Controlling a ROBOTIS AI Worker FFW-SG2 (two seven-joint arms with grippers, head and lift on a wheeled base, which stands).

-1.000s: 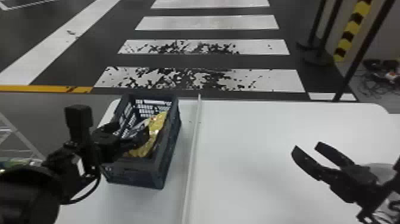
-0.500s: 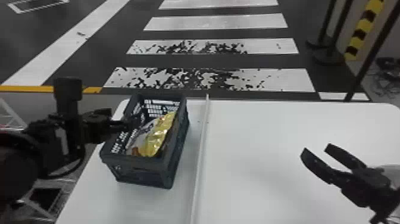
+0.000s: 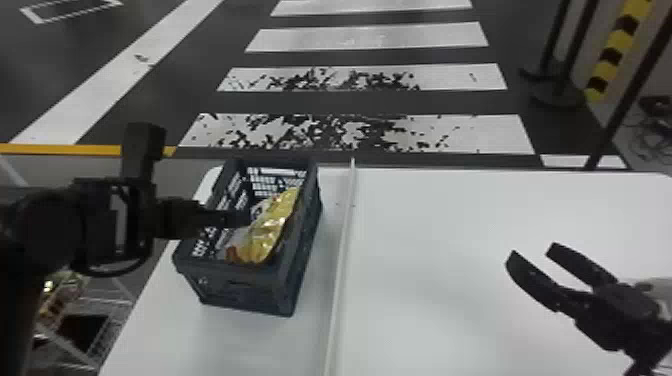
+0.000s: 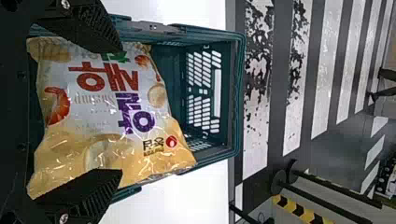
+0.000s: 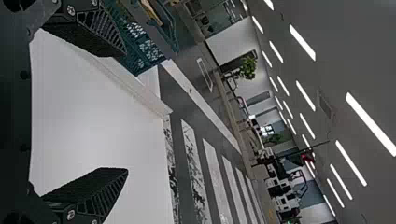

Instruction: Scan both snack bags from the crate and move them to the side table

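Snack bag (image 3: 272, 227), one visible, in one crate (image 3: 235, 287), left gripper (image 3: 242, 218) spread, right gripper (image 3: 533, 250) spread

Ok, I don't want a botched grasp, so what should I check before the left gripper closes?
- Left gripper open: ok.
- Snack bag lined up between its fingers: ok, as the left wrist view shows it.
- Crate upright on the table: ok.
- Right gripper away from the crate: ok.
- Second bag in the crate: cannot tell.
- Bag already scanned: cannot tell.
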